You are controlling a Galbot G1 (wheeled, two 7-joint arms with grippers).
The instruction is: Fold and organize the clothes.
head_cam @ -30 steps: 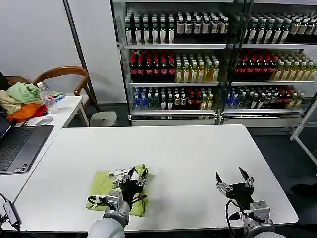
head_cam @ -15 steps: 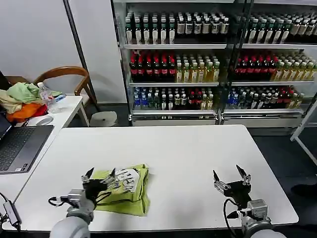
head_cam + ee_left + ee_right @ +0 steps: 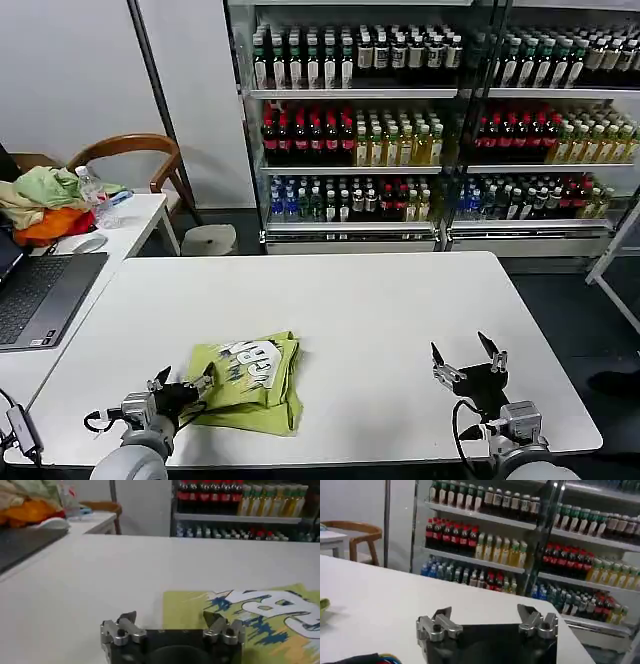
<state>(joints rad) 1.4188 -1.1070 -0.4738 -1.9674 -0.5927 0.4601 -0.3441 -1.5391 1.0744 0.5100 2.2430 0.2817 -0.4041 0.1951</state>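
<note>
The clothes (image 3: 250, 382) are a lime yellow-green shirt folded into a compact rectangle on the white table (image 3: 350, 300), with a white and blue print facing up. My left gripper (image 3: 183, 380) is open at the folded shirt's left edge, near the table's front, holding nothing. In the left wrist view the left gripper (image 3: 171, 617) spreads wide, one fingertip over the shirt (image 3: 260, 625), the other over bare table. My right gripper (image 3: 465, 355) hovers open over the front right of the table, well away from the shirt; the right gripper (image 3: 483, 612) is empty.
A side table at the left carries a laptop (image 3: 40, 295), a water bottle (image 3: 95, 197) and a heap of pale green, beige and orange garments (image 3: 40, 205). A wooden chair (image 3: 135, 160) stands behind it. Drink-filled glass fridges (image 3: 430, 120) line the back.
My left gripper has drawn back leftward off the folded shirt, from over its middle to its left edge, and the shirt's printed face now shows. The right gripper has barely moved.
</note>
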